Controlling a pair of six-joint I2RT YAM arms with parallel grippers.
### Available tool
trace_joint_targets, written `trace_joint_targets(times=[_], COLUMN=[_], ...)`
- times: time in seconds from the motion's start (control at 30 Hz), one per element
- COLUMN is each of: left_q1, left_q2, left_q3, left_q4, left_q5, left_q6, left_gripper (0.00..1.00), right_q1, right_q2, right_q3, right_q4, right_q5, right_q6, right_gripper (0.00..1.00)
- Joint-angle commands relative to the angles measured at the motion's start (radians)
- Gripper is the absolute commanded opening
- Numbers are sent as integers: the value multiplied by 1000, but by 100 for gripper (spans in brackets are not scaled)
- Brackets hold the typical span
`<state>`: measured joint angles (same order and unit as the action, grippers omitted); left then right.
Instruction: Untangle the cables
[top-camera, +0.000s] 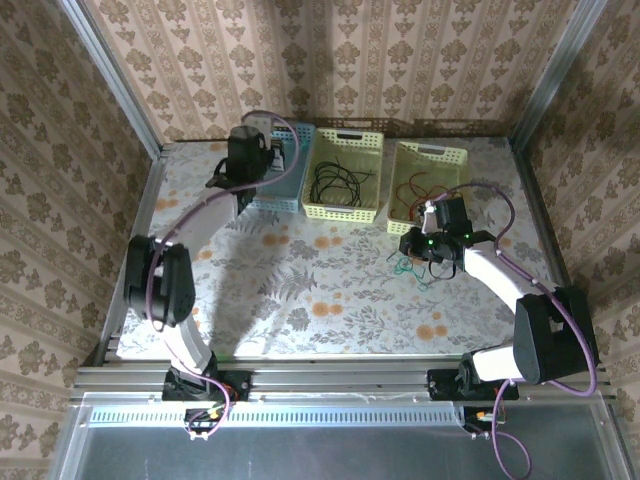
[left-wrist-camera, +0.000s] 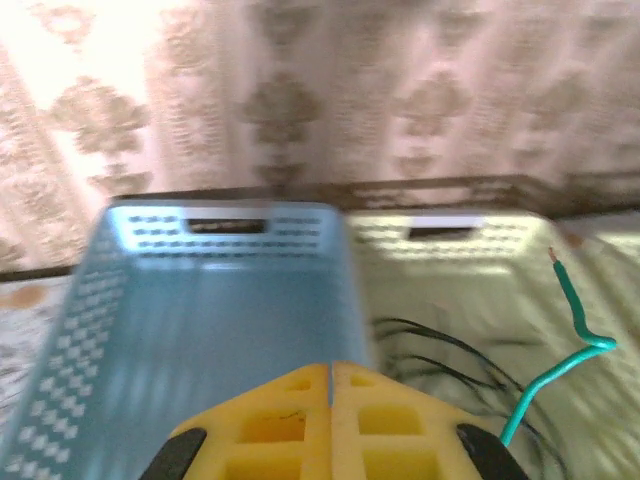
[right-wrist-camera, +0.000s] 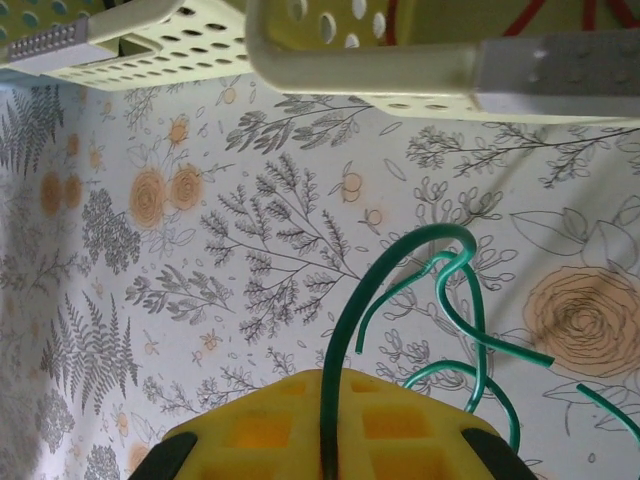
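Black cables (top-camera: 340, 183) and red cables (top-camera: 415, 190) lie sorted in baskets (top-camera: 348, 135) at the table's (top-camera: 300, 290) far edge. The right gripper (right-wrist-camera: 330, 385) pinches an unsorted green cable (right-wrist-camera: 333, 360). The left gripper (left-wrist-camera: 330, 372) is closed, perhaps trailing a second green cable (left-wrist-camera: 570, 300).

Right gripper (right-wrist-camera: 330, 385) pinches green cable (right-wrist-camera: 445, 231) — floral tabletop (right-wrist-camera: 200, 400)

A robot test cell dressed as a home. We note patterned wallpaper panels (top-camera: 350, 60) held in bare metal framing (top-camera: 110, 77), a flowered tablecloth (right-wrist-camera: 200, 250) beneath the right gripper (right-wrist-camera: 328, 385), plastic baskets (top-camera: 345, 212) just beyond it, and two robot arms (top-camera: 165, 285) bolted to a metal rail (top-camera: 340, 378).
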<state>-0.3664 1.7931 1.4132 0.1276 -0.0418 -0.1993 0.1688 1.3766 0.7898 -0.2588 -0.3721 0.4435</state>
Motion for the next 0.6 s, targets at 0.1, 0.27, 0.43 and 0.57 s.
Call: trace_joint_targets(times=[0.1,0.27,0.43,0.57], left_q1=[-13,-101,-221,-319], left_q2=[120,62,44,62], left_q3=[89,-19,-85,-101], left_q4=[-61,36,-62,-187], left_q5=[-72,40,411,479], left_q6=[-42,53,145,234], left_gripper=[81,99,98,98], right_q1=[20,21,10,-48], right_q2=[-32,-38,-15,-19], right_q3=[28,22,34,-3], right_q4=[-11,-3,12,138], right_q5=[5,-7,-18,-129], right_q6=[-38,-46,-30,72], right_gripper=[12,11,11,10])
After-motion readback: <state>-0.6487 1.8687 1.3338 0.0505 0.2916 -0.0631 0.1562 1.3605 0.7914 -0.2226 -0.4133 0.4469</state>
